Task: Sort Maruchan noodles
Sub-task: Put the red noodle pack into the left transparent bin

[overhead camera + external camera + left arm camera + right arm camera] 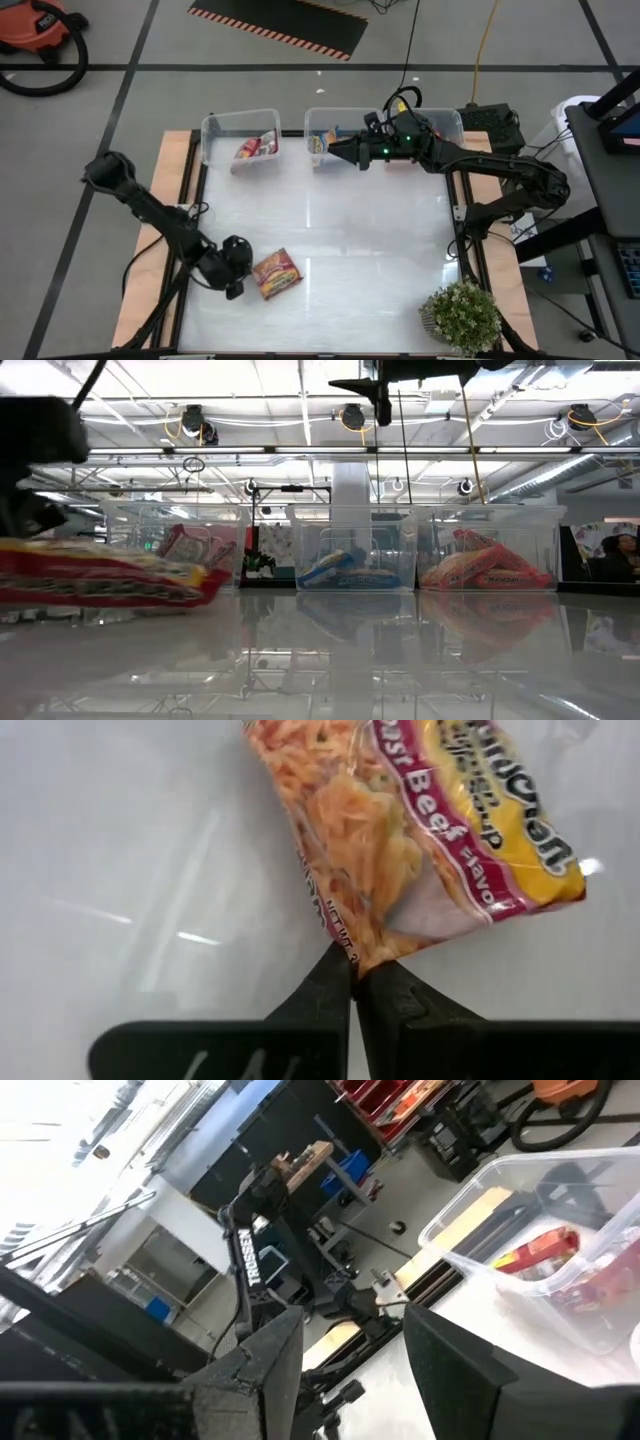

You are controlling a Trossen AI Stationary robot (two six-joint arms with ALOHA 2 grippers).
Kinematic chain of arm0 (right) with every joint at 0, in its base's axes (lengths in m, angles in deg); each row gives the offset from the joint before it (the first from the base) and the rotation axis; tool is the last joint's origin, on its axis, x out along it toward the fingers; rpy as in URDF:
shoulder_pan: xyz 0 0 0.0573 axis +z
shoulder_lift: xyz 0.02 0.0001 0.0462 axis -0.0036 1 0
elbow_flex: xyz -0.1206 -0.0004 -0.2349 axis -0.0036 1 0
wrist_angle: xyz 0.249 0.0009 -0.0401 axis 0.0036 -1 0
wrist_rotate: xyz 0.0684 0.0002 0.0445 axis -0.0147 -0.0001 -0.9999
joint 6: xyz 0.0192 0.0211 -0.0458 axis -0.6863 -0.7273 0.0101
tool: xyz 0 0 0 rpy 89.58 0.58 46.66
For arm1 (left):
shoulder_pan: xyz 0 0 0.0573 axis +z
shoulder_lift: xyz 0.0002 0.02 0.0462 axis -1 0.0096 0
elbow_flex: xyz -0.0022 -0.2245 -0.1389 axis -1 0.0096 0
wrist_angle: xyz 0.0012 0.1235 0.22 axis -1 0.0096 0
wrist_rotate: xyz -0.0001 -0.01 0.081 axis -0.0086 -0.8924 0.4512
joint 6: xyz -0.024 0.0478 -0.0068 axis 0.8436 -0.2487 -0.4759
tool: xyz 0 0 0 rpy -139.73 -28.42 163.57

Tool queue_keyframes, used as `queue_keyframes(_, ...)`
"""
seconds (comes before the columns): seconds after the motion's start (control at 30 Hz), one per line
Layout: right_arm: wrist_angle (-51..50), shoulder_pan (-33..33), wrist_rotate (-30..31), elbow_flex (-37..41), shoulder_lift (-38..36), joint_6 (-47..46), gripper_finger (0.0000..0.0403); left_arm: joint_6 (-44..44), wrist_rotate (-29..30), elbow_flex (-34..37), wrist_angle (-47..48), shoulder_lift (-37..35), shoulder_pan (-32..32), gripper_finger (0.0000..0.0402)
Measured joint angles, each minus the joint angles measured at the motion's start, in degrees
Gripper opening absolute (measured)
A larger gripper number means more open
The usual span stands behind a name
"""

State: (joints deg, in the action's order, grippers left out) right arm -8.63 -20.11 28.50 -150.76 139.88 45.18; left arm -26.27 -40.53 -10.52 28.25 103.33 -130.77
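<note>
Left hand sitting low at near-left of desk, fingers together, pinching edge of dark red packet. Same packet lifted off desk in left wrist view, corner clamped between fingertips. Showing as blurred red strip at left of low view.

Right hand hovering above middle bin at far edge, fingers spread apart, holding nothing. Seen in low view only as dark shape hanging overhead.

Three clear bins lined along far edge. Left bin holding red packets; also seen in right wrist view. Middle bin holding blue packets. Right bin holding orange packets, mostly hidden under right arm in high view.

Potted plant standing at near-right corner of desk, well apart from packets.
</note>
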Motion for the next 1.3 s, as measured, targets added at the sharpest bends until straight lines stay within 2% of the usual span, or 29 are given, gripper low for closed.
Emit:
queue_keyframes(0.33,-0.02,0.85,-4.36,0.00,-0.01,-4.16,0.0166,-19.30,0.02,-16.16,15.81,-0.39,11.31,0.0007)
queue_keyframes(0.47,-0.04,2.31,-4.70,0.00,-0.02,-5.37,0.0166,-25.11,2.27,-22.95,22.51,-0.39,15.58,0.0006)
queue_keyframes(0.63,-0.07,4.28,-7.86,0.00,-0.02,-5.21,0.0166,-31.97,3.67,-29.62,26.07,-0.41,20.73,0.0006)
queue_keyframes(0.73,-0.47,5.24,-10.95,0.06,-0.82,-5.49,0.0166,-34.47,4.82,-32.69,26.02,-0.41,23.62,0.0006)
queue_keyframes(0.9,-3.12,7.56,-11.38,0.04,-4.33,-6.52,0.0166,-36.72,7.42,-36.83,26.00,-0.43,27.39,0.0006)
queue_keyframes(1.13,-15.99,9.67,-7.16,0.16,-12.20,-0.45,0.0166,-36.49,12.42,-43.01,28.14,-0.47,32.44,0.0005)
queue_keyframes(1.3,-18.26,11.11,-3.36,2.22,-18.05,0.51,0.0166,-37.34,12.87,-46.36,28.94,-0.46,36.37,0.0005)
